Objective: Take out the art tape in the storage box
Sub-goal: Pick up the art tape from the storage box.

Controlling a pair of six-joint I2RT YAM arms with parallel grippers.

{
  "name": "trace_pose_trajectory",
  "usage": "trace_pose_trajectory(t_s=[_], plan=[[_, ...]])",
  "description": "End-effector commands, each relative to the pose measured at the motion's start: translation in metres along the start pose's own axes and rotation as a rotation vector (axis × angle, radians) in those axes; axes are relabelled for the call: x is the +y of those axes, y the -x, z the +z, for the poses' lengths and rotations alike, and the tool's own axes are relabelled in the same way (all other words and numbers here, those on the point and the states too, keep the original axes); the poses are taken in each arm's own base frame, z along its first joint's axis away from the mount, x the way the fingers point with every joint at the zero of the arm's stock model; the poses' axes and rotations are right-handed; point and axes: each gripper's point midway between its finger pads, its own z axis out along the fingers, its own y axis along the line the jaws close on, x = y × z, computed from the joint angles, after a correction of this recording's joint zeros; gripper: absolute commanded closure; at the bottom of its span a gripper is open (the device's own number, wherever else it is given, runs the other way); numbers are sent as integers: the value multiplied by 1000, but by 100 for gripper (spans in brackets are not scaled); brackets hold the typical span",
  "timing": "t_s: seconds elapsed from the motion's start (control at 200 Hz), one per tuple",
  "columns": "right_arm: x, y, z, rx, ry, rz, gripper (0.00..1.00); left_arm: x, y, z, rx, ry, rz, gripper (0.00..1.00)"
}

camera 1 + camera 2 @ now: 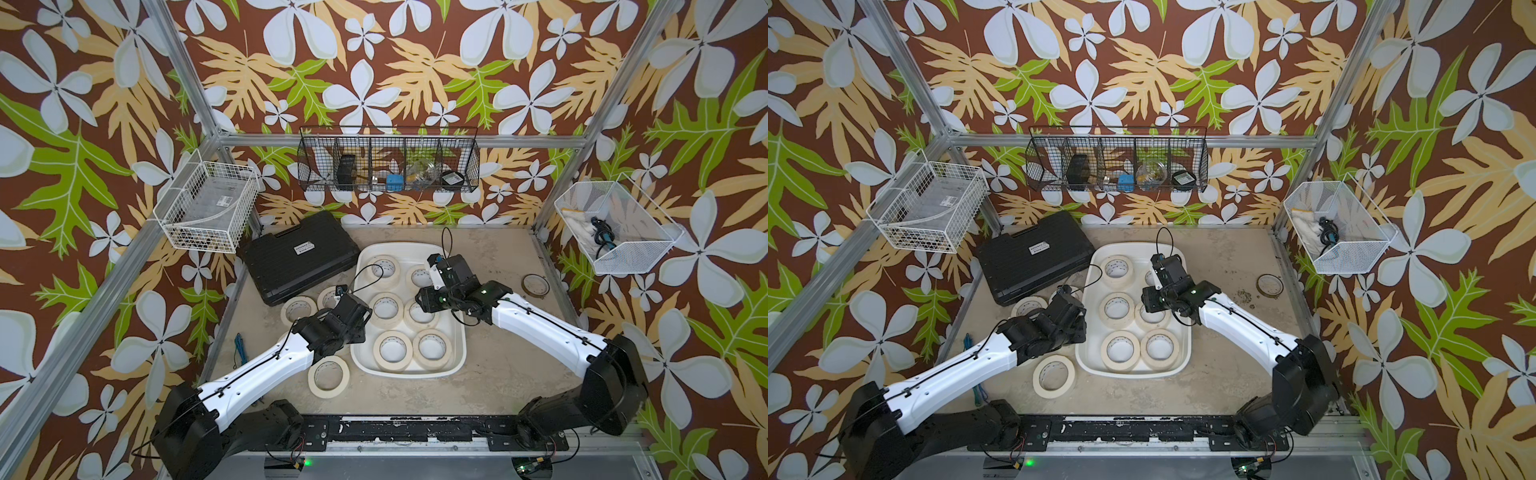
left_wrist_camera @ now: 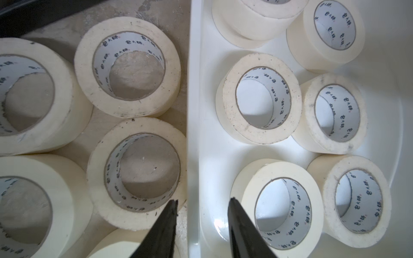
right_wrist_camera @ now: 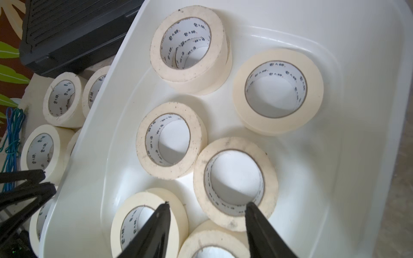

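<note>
The white storage box [image 1: 407, 371] [image 1: 1133, 371] sits mid-table and holds several cream art tape rolls [image 1: 392, 350] [image 1: 1120, 350] lying flat. More rolls [image 1: 328, 378] [image 2: 127, 67] lie on the table to its left. My left gripper [image 2: 202, 202] hangs open astride the box's left rim [image 2: 193, 89], one finger outside by a table roll [image 2: 136, 172], the other inside next to a boxed roll [image 2: 282, 212]. It holds nothing. My right gripper [image 3: 207, 204] is open and empty over the rolls in the box [image 3: 235, 183]. Both wrists hide the fingers in both top views.
A black ribbed case [image 1: 299, 255] lies behind the box to the left. A thin brownish ring [image 1: 535, 285] rests at the right edge, and a blue cord [image 1: 240, 349] at the left. Wire baskets hang left [image 1: 205, 208], back [image 1: 388, 164] and right [image 1: 615, 226].
</note>
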Motion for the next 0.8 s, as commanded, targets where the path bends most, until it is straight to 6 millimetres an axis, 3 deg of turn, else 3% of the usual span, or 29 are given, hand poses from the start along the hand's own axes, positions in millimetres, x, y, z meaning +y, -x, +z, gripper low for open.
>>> trace_pose_trajectory(t_s=[0.0,0.16,0.335,0.52,0.796], plan=[[7,23,17,-32,27,9,43,-14,9,11,-15,-65,26,63],[0,38,62,7,3,28,44,-11,13,23,-34,-55,-14,75],[-3,53,96,29,-22,24,44,-5,17,32,-41,-42,-54,87],[-5,62,116,41,-31,23,43,-5,23,36,-56,-52,-85,97],[-26,85,131,12,-73,73,42,-5,32,39,-75,-50,-150,100]])
